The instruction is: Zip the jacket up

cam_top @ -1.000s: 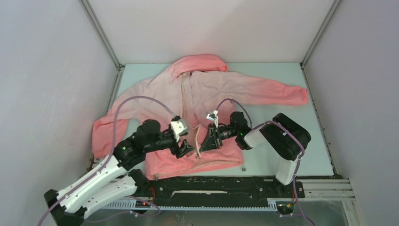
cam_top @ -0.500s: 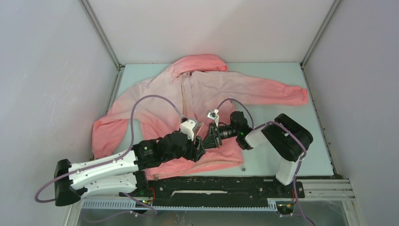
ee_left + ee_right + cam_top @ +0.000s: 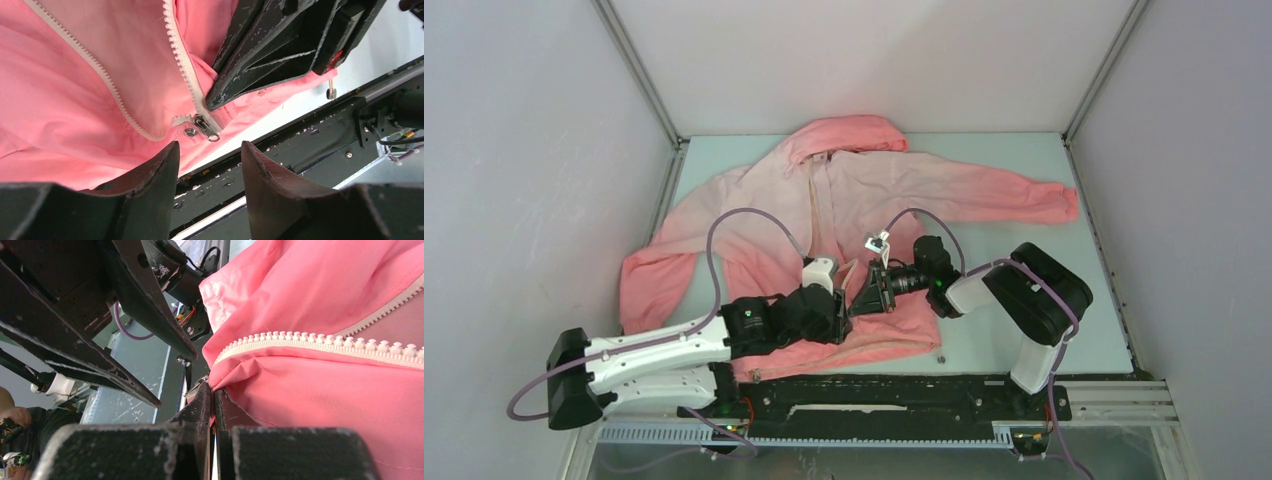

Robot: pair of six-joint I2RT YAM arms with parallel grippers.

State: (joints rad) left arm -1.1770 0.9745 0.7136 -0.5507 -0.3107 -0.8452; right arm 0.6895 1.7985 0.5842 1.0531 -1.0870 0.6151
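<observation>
Carefully, we kept the jacket [image 3: 325,405] hem clamped in the right gripper [image 3: 212,392]; the left gripper [image 3: 209,148], jaws apart, had to centre on the zipper pull [image 3: 206,128].

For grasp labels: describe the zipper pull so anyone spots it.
Find the large pink hooded fabric jacket. Follow its whitish zipper teeth to the near hem, where both rows meet. The small silver metal pull there is elongated, unlike the round stud beside it.
</observation>
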